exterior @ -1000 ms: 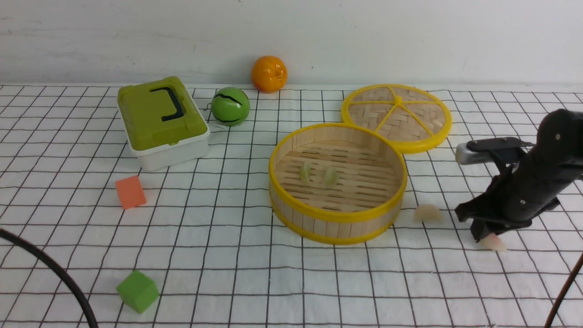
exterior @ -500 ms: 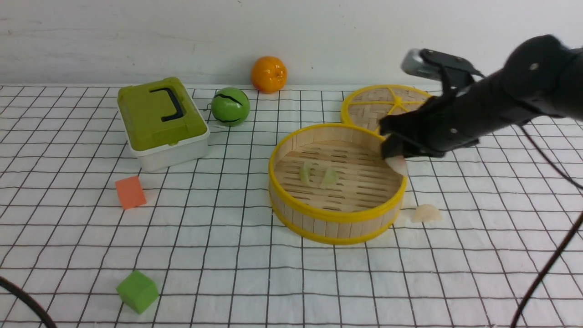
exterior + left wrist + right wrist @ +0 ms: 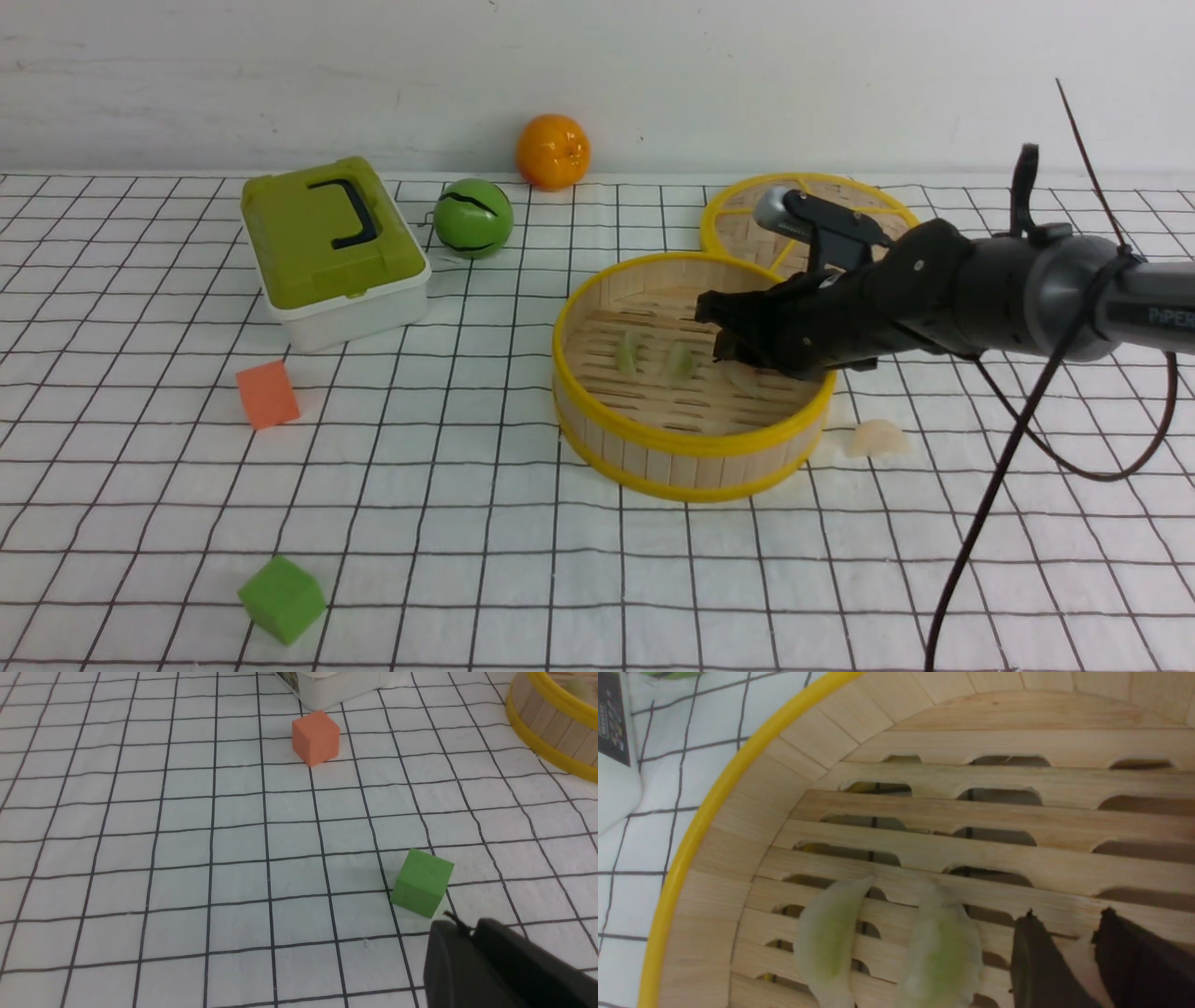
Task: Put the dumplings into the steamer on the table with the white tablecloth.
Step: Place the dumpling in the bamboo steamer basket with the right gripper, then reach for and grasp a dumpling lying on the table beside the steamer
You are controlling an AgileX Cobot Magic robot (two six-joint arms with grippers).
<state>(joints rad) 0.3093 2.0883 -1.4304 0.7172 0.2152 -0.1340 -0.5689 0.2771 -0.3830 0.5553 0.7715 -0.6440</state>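
Carrying the pink-tinged dumpling (image 3: 1080, 970) off the bench (image 3: 467, 560), my right fingers (image 3: 1034, 966) now pinch it inside the steamer (image 3: 691, 446), green dumplings (image 3: 826, 947) just beside them.

Your front camera sits on the robot's side of the large round bamboo steamer with yellow rims (image 3: 691, 457), facing forward over the whole white grid-printed tablecloth (image 3: 467, 523). Your left wrist camera looks down from nearer, left of the steamer, sharing its rim, the orange foam cube (image 3: 316, 737) and the green foam cube (image 3: 423, 882). Your right wrist camera peers closely into the steamer, sharing the two pale green dumplings (image 3: 829, 942).
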